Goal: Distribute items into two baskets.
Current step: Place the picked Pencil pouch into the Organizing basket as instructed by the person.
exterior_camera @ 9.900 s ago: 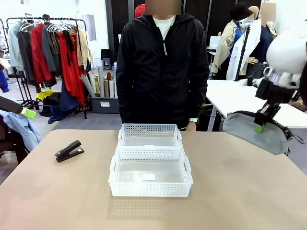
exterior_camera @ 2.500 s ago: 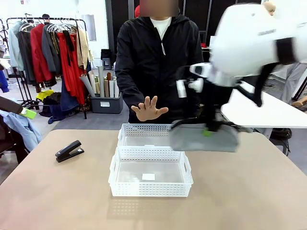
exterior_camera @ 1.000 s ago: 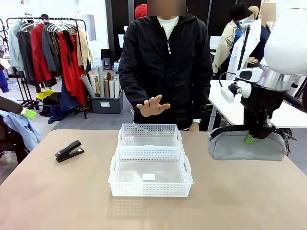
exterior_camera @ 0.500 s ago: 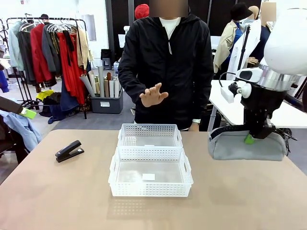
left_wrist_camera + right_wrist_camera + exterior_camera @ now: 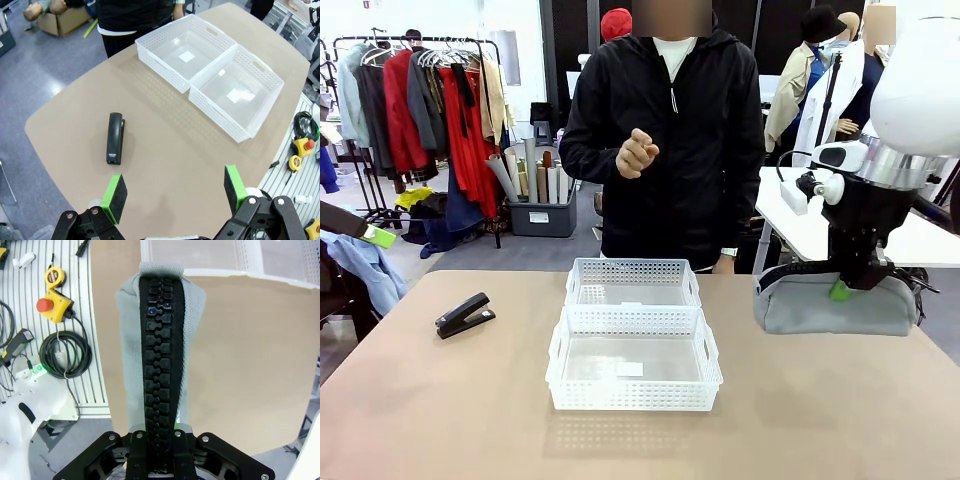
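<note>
The tan table (image 5: 440, 420) carries 2 white baskets at its middle, touching end to end: the larger near basket (image 5: 633, 398) and the far basket (image 5: 632, 268), both empty. A person (image 5: 665, 120) stands at the far side with one hand (image 5: 638, 152) raised at chest height.

The grey pouch (image 5: 810, 308) hangs at the right, well apart from the baskets, pinched by its black zipper edge in the right gripper (image 5: 840, 290). It sags at both ends, so it is likely soft and light, and a grip on that firmer zipper seam suits it.

The stapler (image 5: 464, 315) lies at the left of the table. It looks rigid, dense and smooth, and is best taken across its narrow sides at mid-length. The left gripper (image 5: 174, 190) hovers off to the left of it, pads spread wide.

Whether the pouch's underside touches the table cannot be told. Its contents are hidden, and the zipper covers most of the right pads.
</note>
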Available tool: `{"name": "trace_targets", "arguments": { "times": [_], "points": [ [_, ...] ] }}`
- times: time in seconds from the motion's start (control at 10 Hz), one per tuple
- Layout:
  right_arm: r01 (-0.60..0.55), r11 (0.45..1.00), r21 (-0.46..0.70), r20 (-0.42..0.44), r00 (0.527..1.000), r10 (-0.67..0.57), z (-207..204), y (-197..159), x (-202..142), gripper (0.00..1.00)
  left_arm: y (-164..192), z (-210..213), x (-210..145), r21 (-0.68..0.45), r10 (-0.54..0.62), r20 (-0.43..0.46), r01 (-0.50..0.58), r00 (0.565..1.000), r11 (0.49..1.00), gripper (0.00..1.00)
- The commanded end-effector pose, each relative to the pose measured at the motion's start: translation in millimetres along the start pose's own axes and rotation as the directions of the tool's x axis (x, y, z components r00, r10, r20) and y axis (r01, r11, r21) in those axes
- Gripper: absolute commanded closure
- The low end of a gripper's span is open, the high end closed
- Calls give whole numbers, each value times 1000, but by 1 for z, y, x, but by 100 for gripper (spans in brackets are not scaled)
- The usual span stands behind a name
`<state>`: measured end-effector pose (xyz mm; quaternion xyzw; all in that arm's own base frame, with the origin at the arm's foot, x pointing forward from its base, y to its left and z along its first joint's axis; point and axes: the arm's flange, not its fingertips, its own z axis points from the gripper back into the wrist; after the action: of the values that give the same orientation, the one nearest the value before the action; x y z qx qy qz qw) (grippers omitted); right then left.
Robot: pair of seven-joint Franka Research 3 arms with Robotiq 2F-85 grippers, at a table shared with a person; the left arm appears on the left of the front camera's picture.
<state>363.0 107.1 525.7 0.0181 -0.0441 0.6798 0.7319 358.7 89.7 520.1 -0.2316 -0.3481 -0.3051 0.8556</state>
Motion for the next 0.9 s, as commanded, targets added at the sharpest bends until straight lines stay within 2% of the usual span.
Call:
{"name": "trace_targets", "arguments": {
  "times": [0.0,0.8],
  "points": [
    [13,1000,2,-2,1000,-13,3,1,0,100,0,0,0,-11,1,16,0,1000,1000,0],
    [13,1000,2,-2,1000,-13,3,1,0,100,0,0,0,-11,1,16,0,1000,1000,0]
  ]
}}
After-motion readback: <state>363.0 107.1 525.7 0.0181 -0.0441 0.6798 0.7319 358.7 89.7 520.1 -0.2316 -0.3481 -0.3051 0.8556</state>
